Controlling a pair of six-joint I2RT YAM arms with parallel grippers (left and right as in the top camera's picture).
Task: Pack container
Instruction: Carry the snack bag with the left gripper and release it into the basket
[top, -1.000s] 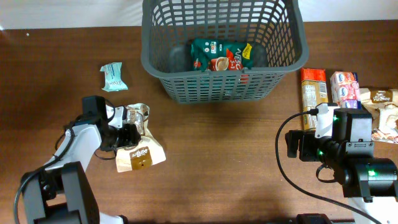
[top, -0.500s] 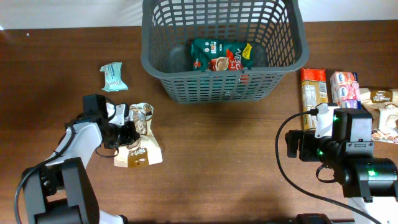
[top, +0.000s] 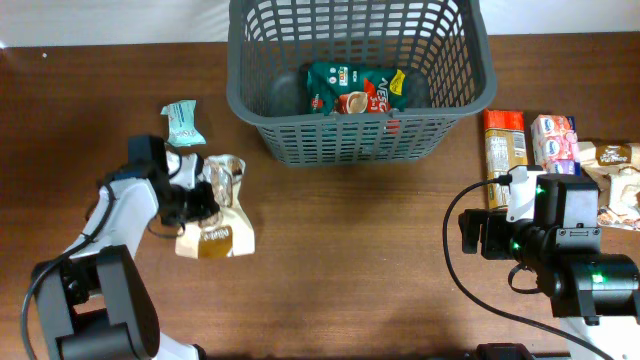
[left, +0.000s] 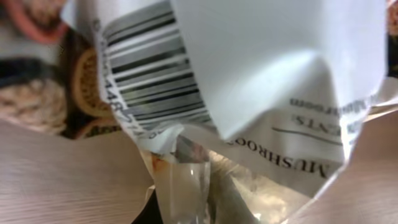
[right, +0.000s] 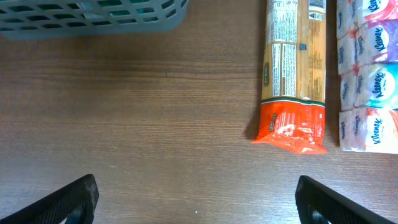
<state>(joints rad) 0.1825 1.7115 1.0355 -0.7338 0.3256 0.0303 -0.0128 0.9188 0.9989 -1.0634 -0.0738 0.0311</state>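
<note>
The desk (top: 330, 260) is of dark brown wood. The container (top: 350, 140), a dark grey slotted basket, is stood on it ahead of both arms, forward and to the right of the left end effector (top: 200, 200) and forward and to the left of the right end effector (right: 198, 202). A green snack packet (top: 352, 88) is seen lying on its bottom. The right end effector is held with its fingers spread wide and nothing between them. Just ahead of it and to its right, a long packet with an orange end (right: 293, 68) is laid flat, with a tissue pack (right: 370, 74) just beside it, further right. The left end effector is pinched on a crumpled brown-and-white packet (top: 215, 235), whose barcode shows at the upper left of the left wrist view. A small teal packet (top: 182, 123) is found near, ahead of that end effector.
</note>
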